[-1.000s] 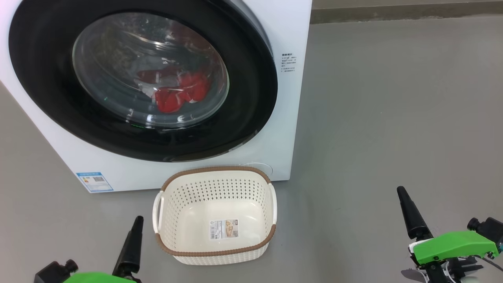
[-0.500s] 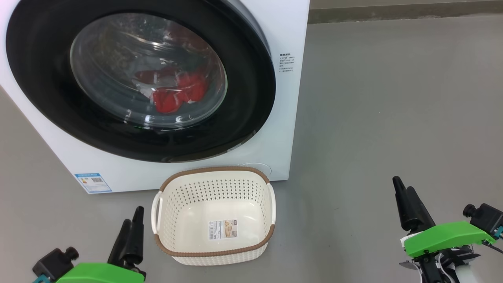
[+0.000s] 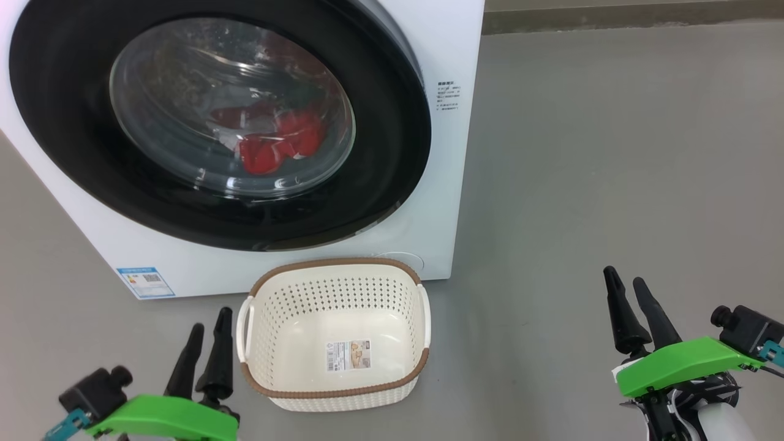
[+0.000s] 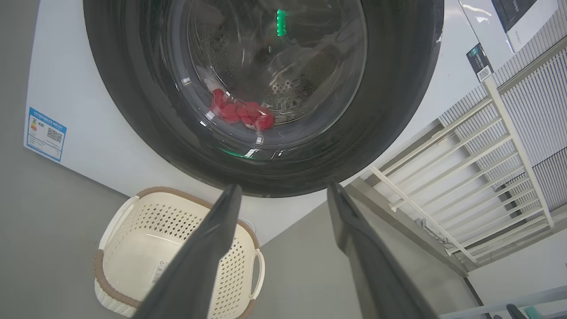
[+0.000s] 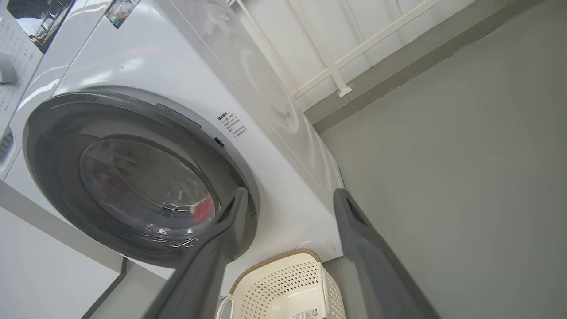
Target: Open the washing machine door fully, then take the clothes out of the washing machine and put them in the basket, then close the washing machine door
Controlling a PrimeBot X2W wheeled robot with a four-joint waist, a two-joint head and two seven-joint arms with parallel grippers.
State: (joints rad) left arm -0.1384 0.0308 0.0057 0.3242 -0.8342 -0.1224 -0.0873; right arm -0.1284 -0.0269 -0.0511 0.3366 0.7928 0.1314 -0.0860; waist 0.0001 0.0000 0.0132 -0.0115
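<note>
Two pincers flank the basket, which stands on the grey floor with its brown rim uppermost and a label sticker on its inner bottom. The left pincer hangs just beside the basket's left handle without touching it. Its two dark fingers are apart with nothing between them. The right pincer is well apart from the basket on its right side, over bare floor. Its fingers are likewise spread and hold nothing.

Directly behind the basket rises the washing machine, its white front just beside the basket's far rim; whether the two touch I cannot tell. Above the basket the washing machine door covers the drum opening, its glossy black rim lying against the front. Whether it is latched or a little ajar cannot be made out. Through the door's bulging glass window, up and behind the basket, the clothes show as a red heap low in the drum, with a pale patch at their left. A blue sticker sits on the machine's lower front corner, to the basket's left and slightly behind it. In the left wrist view a white railing stands beyond the machine, to the basket's right and far behind it.
</note>
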